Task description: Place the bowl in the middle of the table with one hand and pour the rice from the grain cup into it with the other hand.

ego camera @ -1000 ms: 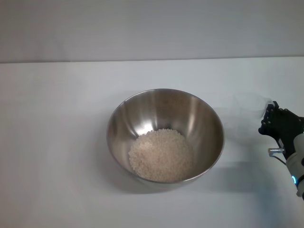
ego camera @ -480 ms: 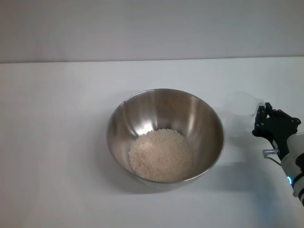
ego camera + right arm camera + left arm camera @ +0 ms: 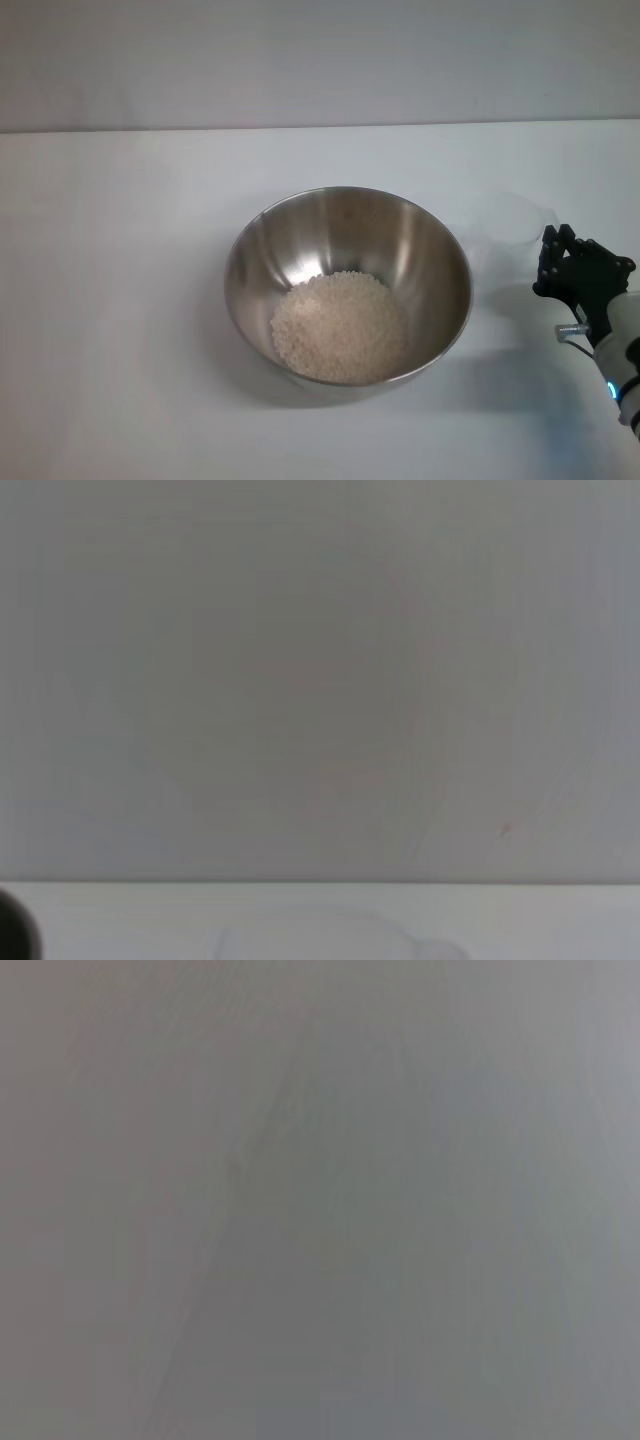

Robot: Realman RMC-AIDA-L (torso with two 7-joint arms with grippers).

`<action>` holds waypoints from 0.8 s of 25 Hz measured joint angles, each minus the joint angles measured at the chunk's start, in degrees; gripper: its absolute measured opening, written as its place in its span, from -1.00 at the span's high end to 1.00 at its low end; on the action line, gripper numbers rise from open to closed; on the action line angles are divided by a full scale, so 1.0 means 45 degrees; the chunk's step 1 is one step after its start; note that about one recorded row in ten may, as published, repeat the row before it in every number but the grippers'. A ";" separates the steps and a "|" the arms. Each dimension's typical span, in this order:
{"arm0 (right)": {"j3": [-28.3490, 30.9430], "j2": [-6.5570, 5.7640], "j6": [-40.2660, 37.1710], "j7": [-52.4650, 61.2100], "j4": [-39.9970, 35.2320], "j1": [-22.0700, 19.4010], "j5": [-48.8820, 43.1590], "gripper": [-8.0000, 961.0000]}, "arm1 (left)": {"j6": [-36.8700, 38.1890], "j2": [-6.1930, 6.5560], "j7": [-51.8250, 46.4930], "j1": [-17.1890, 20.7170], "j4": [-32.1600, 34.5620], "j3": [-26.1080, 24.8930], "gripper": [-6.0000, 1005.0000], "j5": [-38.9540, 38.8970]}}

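Observation:
The steel bowl (image 3: pixel 348 285) stands in the middle of the white table (image 3: pixel 120 300). A pale heap of rice (image 3: pixel 340 327) lies inside it. The clear grain cup (image 3: pixel 512 238) stands upright on the table just right of the bowl and looks empty. Its faint rim also shows in the right wrist view (image 3: pixel 330 928). My right gripper (image 3: pixel 562 262) is at the cup's right side, close to its handle, low over the table. I cannot tell whether it touches the cup. My left gripper is out of view, and the left wrist view shows only plain grey.
A grey wall (image 3: pixel 320 60) rises behind the table's far edge. The right arm's white wrist (image 3: pixel 625 350) reaches in from the lower right corner.
The right gripper brought the cup left toward the bowl and lower, then drew slightly back and down. The cup has stayed in place over the last half second. The bowl and rice are unchanged.

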 joint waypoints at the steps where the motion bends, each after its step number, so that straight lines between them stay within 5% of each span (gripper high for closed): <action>1: -0.0127 0.0006 -0.0175 0.0000 0.0026 -0.0091 -0.0003 0.76 | 0.0000 0.0002 0.0000 0.0009 0.0000 0.0000 -0.30 0.0000; 10: -0.1016 0.0014 -0.1463 -0.0003 0.0411 -0.1026 -0.0024 0.73 | 0.0042 0.0073 -0.0029 0.0116 0.0000 0.0000 -0.30 0.0001; 13: -0.1982 -0.0015 -0.3643 -0.0007 0.0324 -0.1645 -0.0027 0.71 | 0.0045 0.0108 -0.0031 0.0249 0.0085 0.0000 -0.30 0.0002; 14: -0.2330 -0.0025 -0.5519 -0.0002 0.0185 -0.1988 -0.0035 0.71 | 0.0044 0.0118 -0.0023 0.0298 0.0124 0.0000 -0.30 0.0000; 20: -0.2371 -0.0105 -0.8274 0.1289 -0.0630 -0.1783 -0.0066 0.68 | -0.0046 0.0116 0.0151 0.0393 0.0671 -0.0145 -0.30 -0.0001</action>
